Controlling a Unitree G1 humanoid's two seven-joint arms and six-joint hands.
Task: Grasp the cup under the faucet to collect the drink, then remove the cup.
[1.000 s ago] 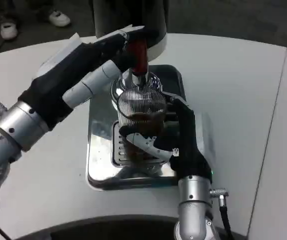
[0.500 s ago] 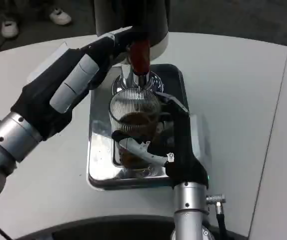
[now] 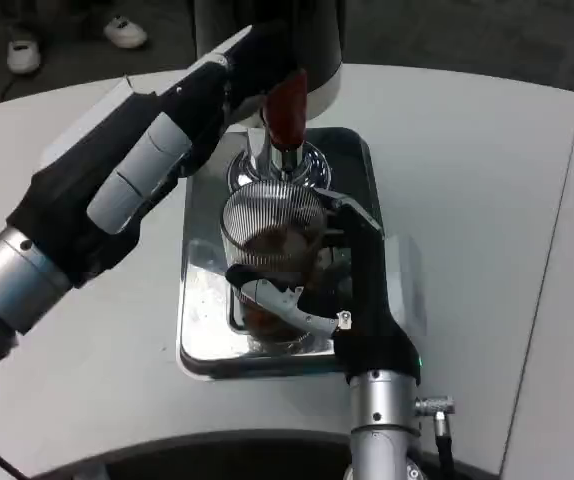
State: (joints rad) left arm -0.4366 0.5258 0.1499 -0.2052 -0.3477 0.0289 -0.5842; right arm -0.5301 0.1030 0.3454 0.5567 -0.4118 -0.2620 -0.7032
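My left hand (image 3: 182,105) reaches the red faucet handle (image 3: 287,105), grip I cannot tell. Ribbed cup (image 3: 272,250) with dark drink is held under the faucet above the steel tray (image 3: 202,300), right hand (image 3: 342,290) clamped around it.

place: demo or lab floor | cues: white table (image 3: 487,200), onlookers' sneakers (image 3: 125,32) (dark carpet)
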